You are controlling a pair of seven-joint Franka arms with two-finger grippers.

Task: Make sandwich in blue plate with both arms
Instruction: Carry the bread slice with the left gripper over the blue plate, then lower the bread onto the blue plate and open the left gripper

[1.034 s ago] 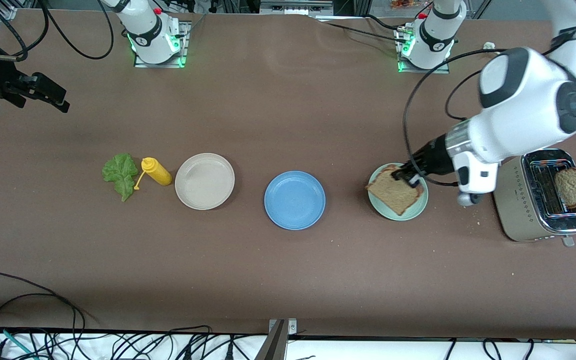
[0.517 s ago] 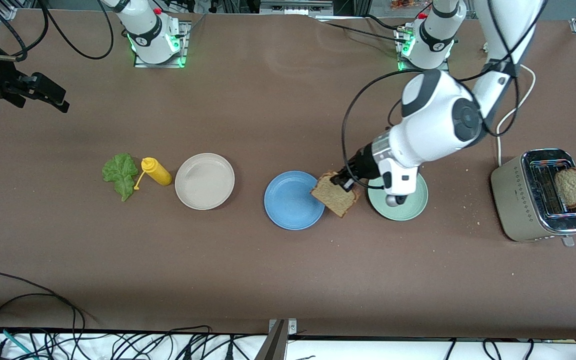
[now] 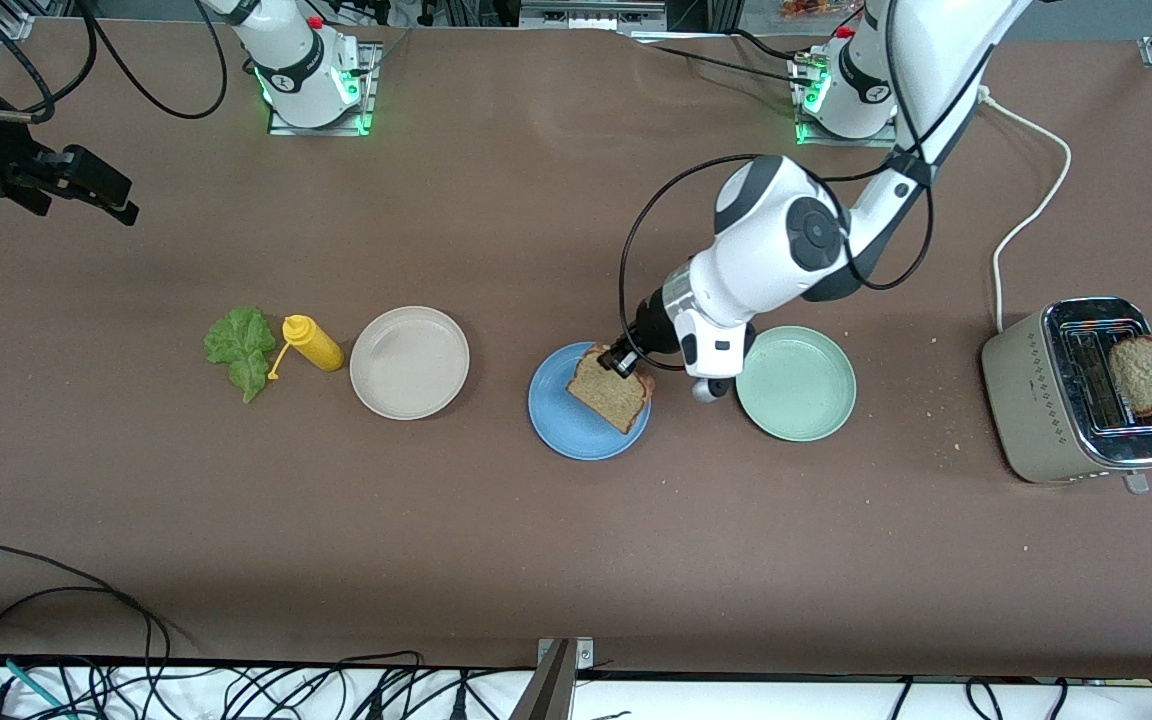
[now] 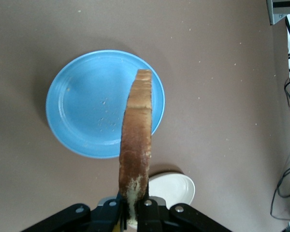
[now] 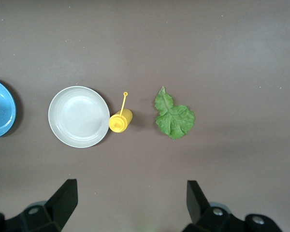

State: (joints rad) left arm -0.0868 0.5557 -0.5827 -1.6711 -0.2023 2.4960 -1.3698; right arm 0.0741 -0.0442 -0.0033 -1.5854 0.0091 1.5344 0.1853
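Observation:
A brown speckled bread slice (image 3: 608, 390) hangs edge-up over the blue plate (image 3: 561, 410), at the plate's side toward the left arm's end. My left gripper (image 3: 622, 362) is shut on the slice's upper edge. In the left wrist view the slice (image 4: 137, 140) stands on edge between the fingers of the left gripper (image 4: 134, 212), above the blue plate (image 4: 87, 106). A second bread slice (image 3: 1144, 375) sticks out of the toaster (image 3: 1056, 400). The lettuce leaf (image 3: 241, 350) lies flat toward the right arm's end. My right gripper (image 3: 106, 195) waits open, high over that end; its view shows the right gripper (image 5: 129, 193) empty.
A pale green plate (image 3: 796, 383) sits bare beside the blue plate, toward the toaster. A beige plate (image 3: 409, 362) and a yellow squeeze bottle (image 3: 311, 342) lie between the blue plate and the lettuce. Crumbs dot the table near the toaster.
My left gripper has carried the bread slice off the pale green plate and across to over the blue plate. The right arm has not moved.

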